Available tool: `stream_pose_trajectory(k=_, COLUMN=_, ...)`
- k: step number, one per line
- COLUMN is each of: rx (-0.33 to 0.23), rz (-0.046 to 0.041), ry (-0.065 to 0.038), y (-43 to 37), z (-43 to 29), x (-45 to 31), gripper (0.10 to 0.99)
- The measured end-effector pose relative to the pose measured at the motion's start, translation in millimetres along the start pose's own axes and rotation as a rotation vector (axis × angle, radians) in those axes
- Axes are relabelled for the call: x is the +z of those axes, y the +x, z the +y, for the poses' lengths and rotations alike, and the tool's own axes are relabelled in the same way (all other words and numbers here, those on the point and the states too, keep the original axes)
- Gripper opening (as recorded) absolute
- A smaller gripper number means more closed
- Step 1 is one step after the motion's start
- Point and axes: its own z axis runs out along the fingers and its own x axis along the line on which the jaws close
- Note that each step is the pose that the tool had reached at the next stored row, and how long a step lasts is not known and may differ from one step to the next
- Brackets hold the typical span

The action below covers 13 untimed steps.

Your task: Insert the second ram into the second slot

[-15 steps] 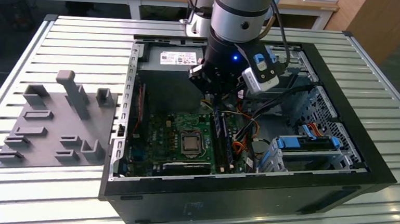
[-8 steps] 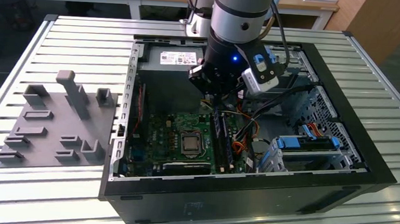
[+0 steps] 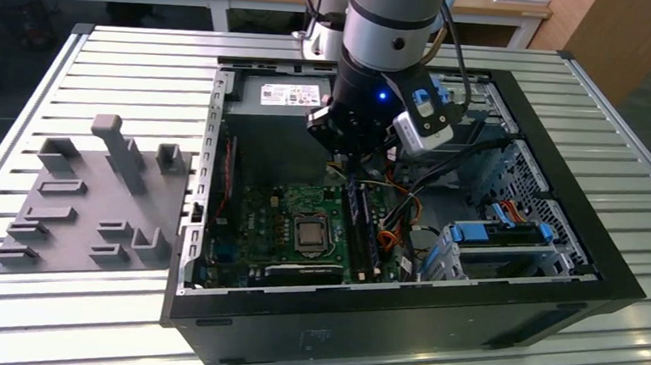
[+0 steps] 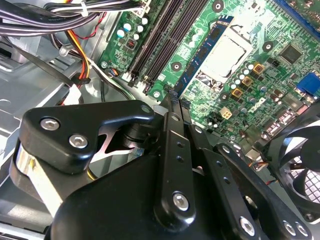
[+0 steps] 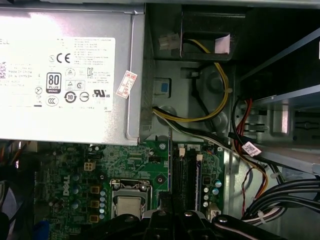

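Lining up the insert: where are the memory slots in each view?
Exterior view: memory slots, dark strips by the tool, on the exterior view's right of the CPU socket.
Second wrist view: memory slots, between the cable bundle and the second ram the tool holds; CPU socket beyond.
First wrist view: memory slots, beside the CPU socket.
Shared landmark: the CPU socket.

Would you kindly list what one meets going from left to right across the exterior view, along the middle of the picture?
In order: grey fixture block with upright pegs → processor socket on the motherboard → memory slots → drive cage with blue latches.
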Motion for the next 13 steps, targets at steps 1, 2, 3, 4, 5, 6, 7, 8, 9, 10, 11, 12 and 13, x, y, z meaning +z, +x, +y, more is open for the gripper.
stream_pose_trajectory(k=1, rx=0.0, rz=0.0, ry=0.0, y=0.0, z=0.0, x=0.3, gripper=0.122)
stream_pose_trajectory(k=2, rx=0.0, rz=0.0, ry=0.0, y=0.0, z=0.0, x=0.6, gripper=0.122)
stream_pose_trajectory(k=3, rx=0.0, rz=0.0, ry=0.0, y=0.0, z=0.0, x=0.8, gripper=0.122)
stream_pose_trajectory(k=4, rx=0.0, rz=0.0, ry=0.0, y=0.0, z=0.0, x=0.9, gripper=0.122)
stream_pose_trajectory(k=5, rx=0.0, rz=0.0002, ry=0.0, y=0.0, z=-0.1, x=0.9, gripper=0.122)
stream_pose_trajectory(k=6, rx=0.0, rz=0.0001, ry=0.001, y=0.0, z=0.0, x=1.2, gripper=0.122)
stream_pose_trajectory(k=7, rx=0.0, rz=0.0, ry=0.0, y=0.0, z=0.0, x=1.4, gripper=0.122)
stream_pose_trajectory(k=8, rx=0.0, rz=0.0001, ry=0.0, y=0.0, z=-0.1, x=1.8, gripper=0.122)
stream_pose_trajectory(k=9, rx=0.0, rz=0.0004, ry=0.0, y=0.0, z=-0.1, x=2.1, gripper=0.122)
stream_pose_trajectory(k=10, rx=0.0, rz=0.0008, ry=0.001, y=0.0, z=-0.3, x=2.4, gripper=0.122)
stream_pose_trajectory(k=11, rx=0.0, rz=0.0013, ry=0.001, y=0.0, z=-0.6, x=2.7, gripper=0.122)
stream_pose_trajectory(k=12, rx=0.0, rz=0.0016, ry=0.001, y=-0.1, z=-1.2, x=2.9, gripper=0.122)
stream_pose_trajectory(k=13, rx=0.0, rz=0.0018, ry=0.001, y=0.0, z=-1.7, x=3.2, gripper=0.122)
